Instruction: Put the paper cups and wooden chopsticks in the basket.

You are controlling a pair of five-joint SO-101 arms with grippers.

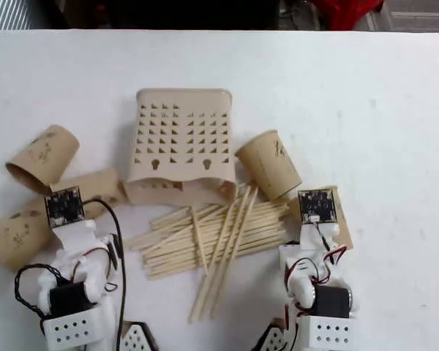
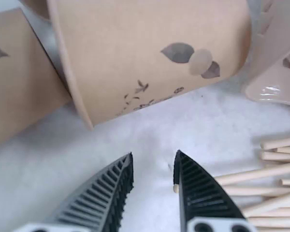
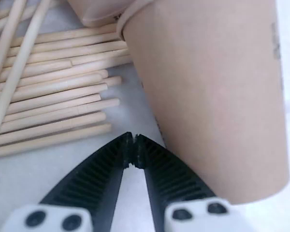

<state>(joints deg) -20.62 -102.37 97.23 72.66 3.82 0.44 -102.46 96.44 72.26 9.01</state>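
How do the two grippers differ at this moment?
The left gripper is open, tips apart; the right gripper is shut, tips touching. The left one faces a leaf-printed cup lying ahead of it; the right one sits close beside a second cup. Both are empty, with chopsticks nearby.

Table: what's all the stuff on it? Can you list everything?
paper cups: five, light brown; three left of the basket, one touching its right corner, one partly under the right arm.
wooden chopsticks: a loose pile, too many to count, pale wood; on the table in front of the basket, between the two arms.
basket: one, beige with triangle holes; middle of the table.
table: one, white; under everything.
left gripper: one, black, open; just short of a cup, chopstick ends beside it.
right gripper: one, black, shut; between the chopstick pile and a cup.
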